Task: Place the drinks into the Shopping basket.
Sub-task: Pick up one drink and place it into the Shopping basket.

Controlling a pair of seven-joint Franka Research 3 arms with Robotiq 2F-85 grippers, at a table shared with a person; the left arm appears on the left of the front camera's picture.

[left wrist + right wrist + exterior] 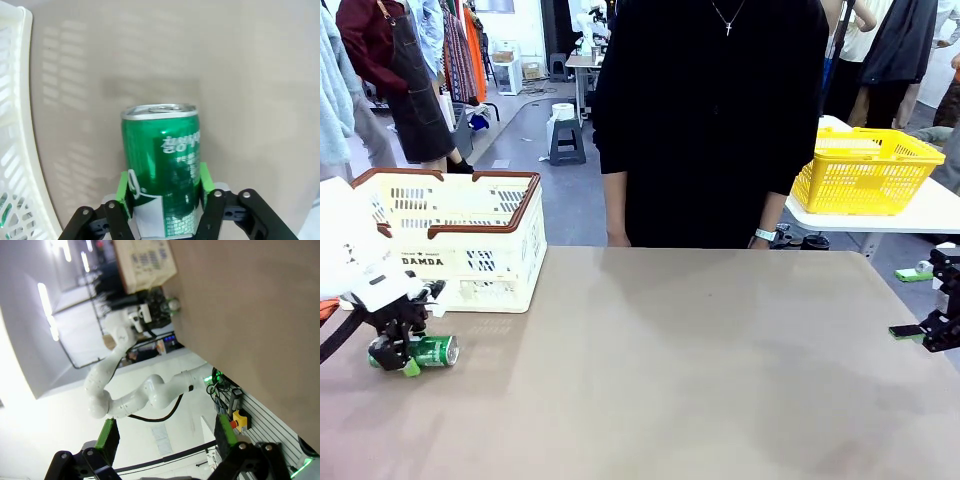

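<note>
So the left tool (pixel 410 353) is down on the table (pixel 700 370) at the near left, with its green pads sitting on either side of a green can (pixel 432 351) that's lying on its side. From the left wrist view the can (pixel 162 165) sits right between the pads (pixel 123 187), both look like they're touching the can body, so I'd call that a grip, though the can hasn't left the table yet as far as I can tell.

For doing this bit well, I'd say: make sure the squeeze is firm before lifting, since a smooth round can could roll or slip out sideways. Lift straight up, high enough to clear the brown rim of the Shopping basket (pixel 525 205), which sits just behind the tool. Then move over the opening and lower it in rather than dropping from height.

The right tool (pixel 932 335) hangs at the far right edge of the table with its jaws wide apart and nothing between them; same story in its own wrist view (pixel 165 437).

Containers: the cream basket's inside is mostly hidden from the front. In the left wrist view something green shows through its slots (pixel 4 212) low down, maybe another can, can't say for sure. There's also a yellow basket (pixel 865 170) on another table behind, which looks empty from here.
</note>
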